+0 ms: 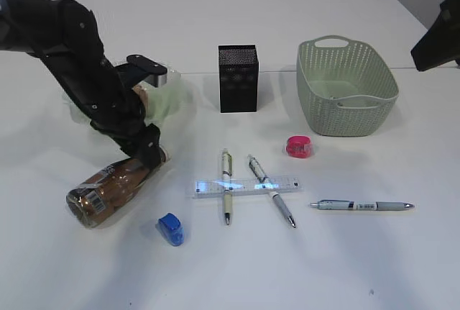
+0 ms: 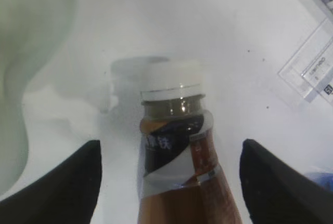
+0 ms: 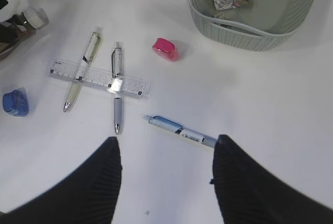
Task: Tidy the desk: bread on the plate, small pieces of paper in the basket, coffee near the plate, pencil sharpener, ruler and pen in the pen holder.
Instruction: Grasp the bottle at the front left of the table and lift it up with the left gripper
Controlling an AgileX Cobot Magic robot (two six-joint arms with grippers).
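While the small brown coffee bottle with a white cap lies on its side on the white desk, the left gripper straddles its neck, jaws spread and not touching. The right gripper hangs open high at the right edge of the desk, well away from the blue-barrelled pen and the clear plastic ruler.

Bright, even overhead light washes the white desk, leaving only faint, soft shadows. Glare streaks the clear ruler in the exterior view. In the left wrist view, the coffee and everything else are softly blurred.
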